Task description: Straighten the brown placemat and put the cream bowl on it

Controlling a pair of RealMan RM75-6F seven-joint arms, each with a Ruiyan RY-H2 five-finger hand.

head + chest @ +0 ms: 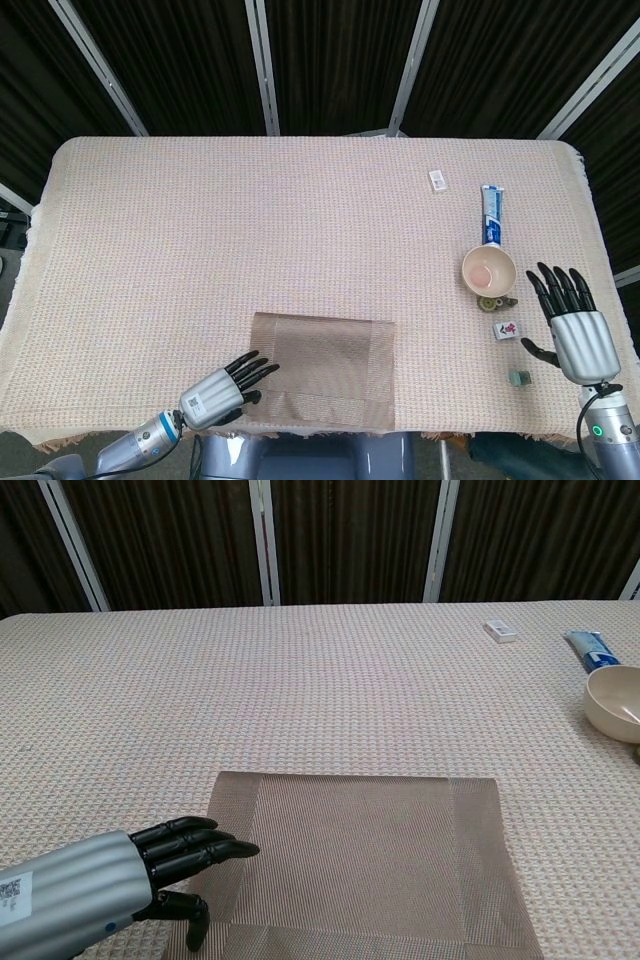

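On woven cloth (200,230), ribbed rectangular brown placemat (325,370); round cream bowl (488,270) apart.

Placemat (322,370) at desk (200,230) near edge, centre; left robot hand (222,391) over its left border. Bowl (488,270) far right, tube (492,214) behind it, right robot hand (573,326) just right, apart.

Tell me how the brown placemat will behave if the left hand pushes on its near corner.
The brown placemat looks thin and woven, so it will probably flex or bunch rather than slide as one stiff sheet. It lies on a textured tablecloth, which likely adds drag. The left hand with fingers extended over its edge suggests pressing flat and dragging may work better than pinching.
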